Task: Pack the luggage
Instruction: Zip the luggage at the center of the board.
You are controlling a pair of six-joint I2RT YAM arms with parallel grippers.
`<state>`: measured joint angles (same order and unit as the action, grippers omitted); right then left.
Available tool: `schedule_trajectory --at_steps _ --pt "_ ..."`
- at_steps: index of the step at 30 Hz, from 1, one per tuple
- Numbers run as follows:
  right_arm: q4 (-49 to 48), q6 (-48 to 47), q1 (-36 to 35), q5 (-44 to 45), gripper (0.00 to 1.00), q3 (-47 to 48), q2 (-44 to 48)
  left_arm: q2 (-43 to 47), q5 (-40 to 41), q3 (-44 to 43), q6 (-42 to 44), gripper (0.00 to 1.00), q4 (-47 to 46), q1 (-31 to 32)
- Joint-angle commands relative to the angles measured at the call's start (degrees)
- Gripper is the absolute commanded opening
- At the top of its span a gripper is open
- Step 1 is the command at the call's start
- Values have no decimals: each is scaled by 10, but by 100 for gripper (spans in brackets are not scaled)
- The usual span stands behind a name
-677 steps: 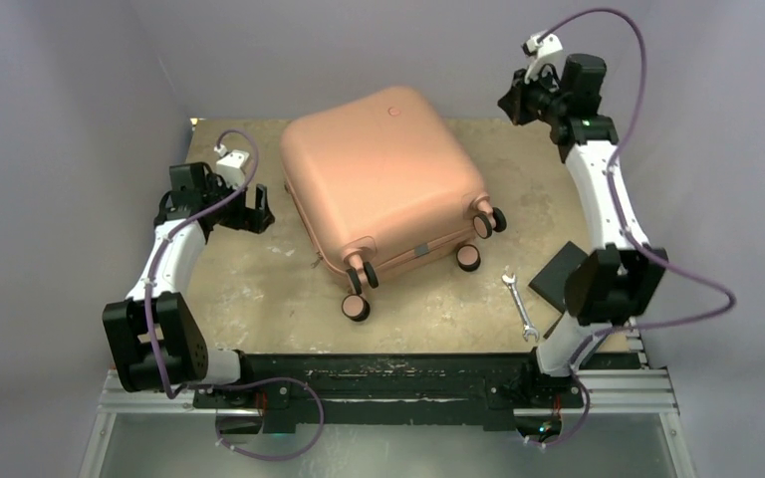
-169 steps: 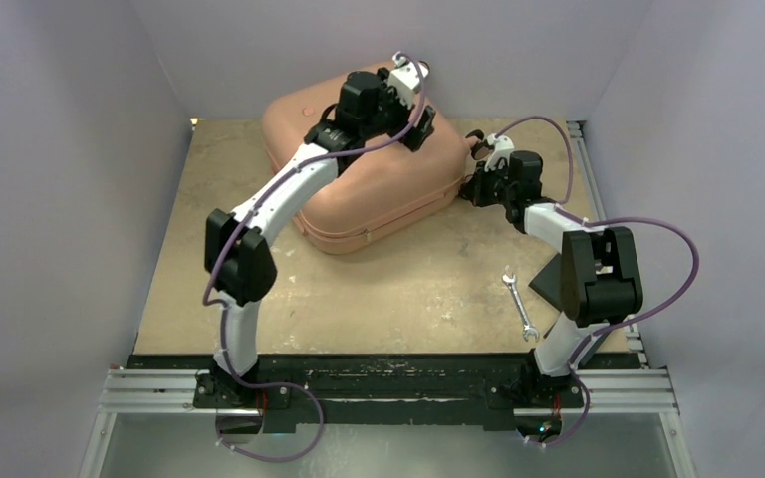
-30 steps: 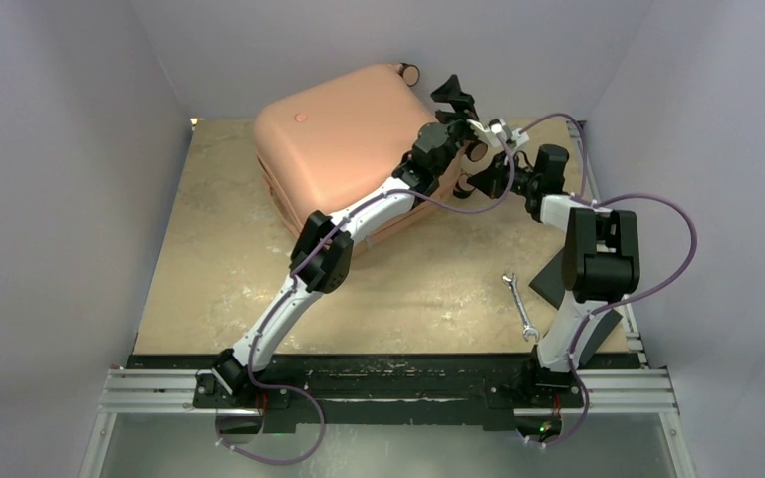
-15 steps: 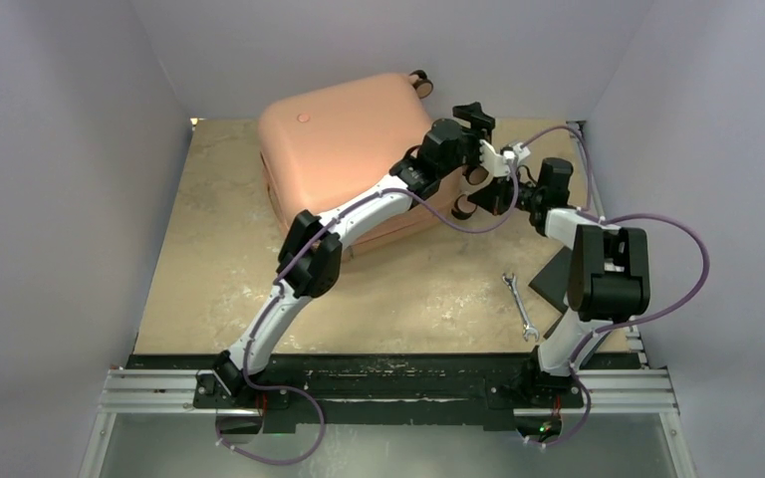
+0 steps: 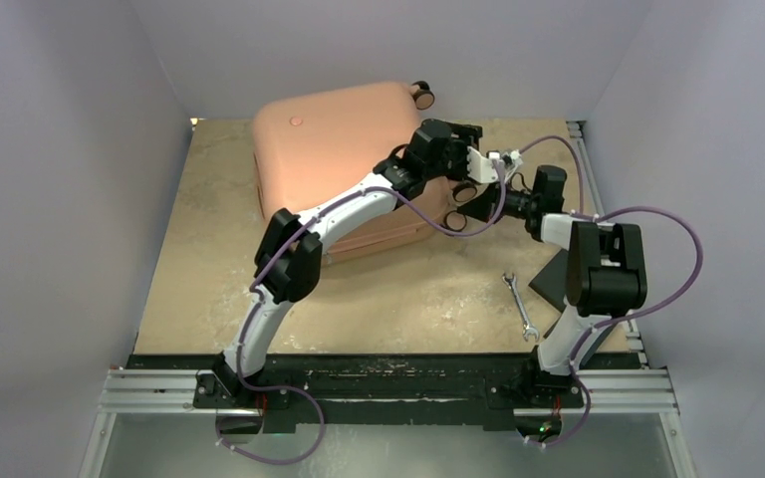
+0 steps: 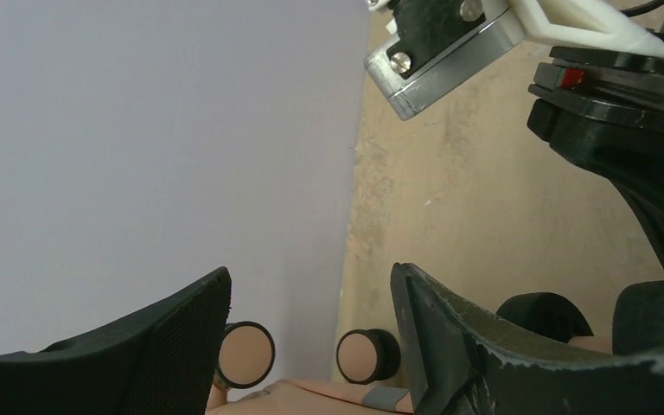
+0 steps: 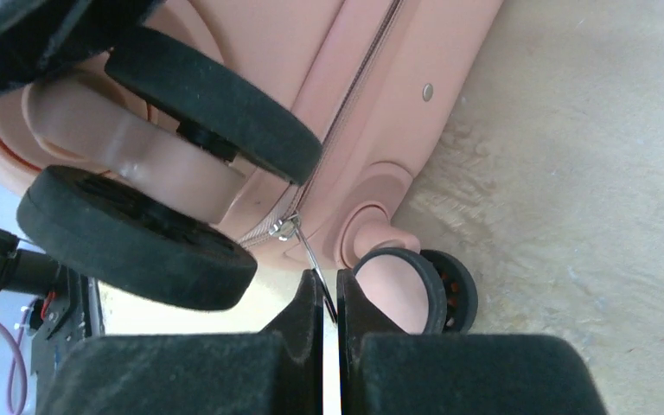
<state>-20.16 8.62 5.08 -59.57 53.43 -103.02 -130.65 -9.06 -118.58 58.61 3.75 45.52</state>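
The salmon-pink luggage [image 5: 329,149] lies shut on the table at the back, its wheel end towards the right. My right gripper [image 5: 486,206] is at the near wheels. In the right wrist view it [image 7: 328,290] is shut on the metal zipper pull [image 7: 311,258], which hangs from the zipper seam in the shell [image 7: 380,78] between the dark wheels [image 7: 216,104]. My left gripper [image 5: 455,134] reaches over the luggage's wheel end. In the left wrist view it [image 6: 309,272] is open and empty above two far wheels [image 6: 246,354] and the shell edge [image 6: 311,398].
A silver wrench [image 5: 518,307] lies on the table at the near right, beside a flat black square pad [image 5: 556,279] partly under my right arm. The back wall stands close behind the luggage. My right arm's camera mount [image 6: 450,43] is close to my left gripper.
My right gripper has moved nearer along the wheel end with the zipper pull. My left gripper has moved up and to the right, over the wheel end. The luggage has turned a lot.
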Motion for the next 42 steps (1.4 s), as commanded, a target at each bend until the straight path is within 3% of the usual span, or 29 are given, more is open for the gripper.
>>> schedule_trajectory --at_steps 1,4,11,15,23,26,29,30,32,36,42 --pt "-180 5 49 279 0 -43 31 15 -54 73 -107 68 367 5" --pt "-227 4 48 250 0 -74 56 28 -70 91 -126 68 375 5" --pt "-206 -41 36 245 0 -74 70 61 -93 149 -134 68 394 5" --pt "-248 2 35 249 0 -99 95 75 -107 167 -143 67 417 5" --pt "-239 -7 12 388 0 -129 162 103 -128 194 -155 67 441 5" --pt "-194 -4 9 350 0 -105 148 109 -133 195 -164 68 444 5" --pt "-158 -18 9 239 0 -73 136 115 -119 194 -181 71 429 5" --pt "-124 -45 8 206 2 -58 133 117 -113 192 -189 72 422 5" --pt "-78 -81 9 128 17 -44 129 120 -103 186 -207 73 407 5" --pt "-31 -132 8 71 43 -46 131 121 -79 175 -247 78 368 5" --pt "-23 -146 -15 27 48 -61 122 136 -38 102 -309 90 284 2"
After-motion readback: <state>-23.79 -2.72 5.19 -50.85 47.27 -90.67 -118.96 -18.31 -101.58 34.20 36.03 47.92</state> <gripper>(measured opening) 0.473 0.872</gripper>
